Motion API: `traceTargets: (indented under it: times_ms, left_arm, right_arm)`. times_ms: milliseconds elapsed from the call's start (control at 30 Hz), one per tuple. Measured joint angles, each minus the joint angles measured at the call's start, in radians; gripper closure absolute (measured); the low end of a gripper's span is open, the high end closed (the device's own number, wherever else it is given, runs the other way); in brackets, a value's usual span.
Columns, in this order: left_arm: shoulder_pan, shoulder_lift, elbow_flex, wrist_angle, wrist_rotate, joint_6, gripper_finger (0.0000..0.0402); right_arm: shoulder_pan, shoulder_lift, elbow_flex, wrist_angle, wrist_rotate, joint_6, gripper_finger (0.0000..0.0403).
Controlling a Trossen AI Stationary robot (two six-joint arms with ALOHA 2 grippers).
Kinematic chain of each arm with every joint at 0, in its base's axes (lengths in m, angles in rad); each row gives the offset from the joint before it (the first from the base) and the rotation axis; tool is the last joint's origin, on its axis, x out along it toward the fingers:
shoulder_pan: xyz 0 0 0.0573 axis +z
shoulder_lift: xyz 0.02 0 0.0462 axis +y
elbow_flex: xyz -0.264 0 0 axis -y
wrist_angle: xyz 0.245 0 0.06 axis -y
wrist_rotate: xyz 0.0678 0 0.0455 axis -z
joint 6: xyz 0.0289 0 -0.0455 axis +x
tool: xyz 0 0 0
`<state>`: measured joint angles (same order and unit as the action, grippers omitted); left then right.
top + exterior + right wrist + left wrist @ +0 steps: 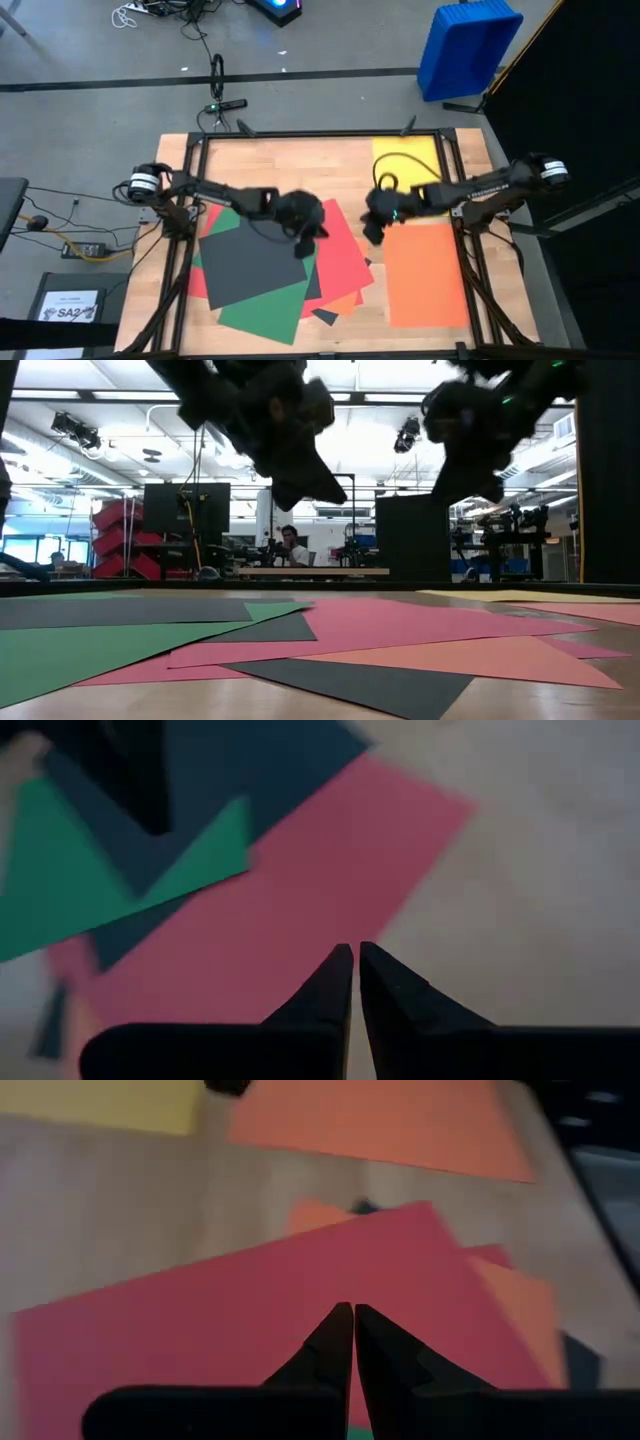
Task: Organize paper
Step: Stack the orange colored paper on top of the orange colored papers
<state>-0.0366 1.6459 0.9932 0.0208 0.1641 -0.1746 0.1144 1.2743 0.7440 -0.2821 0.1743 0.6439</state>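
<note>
With both our left gripper [305, 243] and right gripper [372, 228] closed and empty above the jumbled paper [335, 255], we judge sorting barely begun; next, grasp a sheet's edge.

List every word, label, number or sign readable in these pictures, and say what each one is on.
"SA2": bold black letters on the small white printed sheet, lying on a dark surface left of the table in the high view.
Smaller print above "SA2" on that sheet: too small to read.
The coloured paper on the table: no text visible.
Room beyond the table in the low view: no legible sign.
</note>
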Motion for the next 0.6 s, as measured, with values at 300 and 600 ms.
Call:
traceTargets:
  times_ms: [300,600]
  left_arm:
    - [-0.192,0.035,-0.018,0.093,-0.146,-0.144,0.0402]
    - [-0.305,0.069,-0.017,0.111,-0.287,-0.251,0.0402]
  right_arm:
    - [0.312,0.145,-0.011,0.131,0.150,0.235,0.0402]
    - [0.445,0.287,-0.011,0.191,0.164,0.388,0.0380]
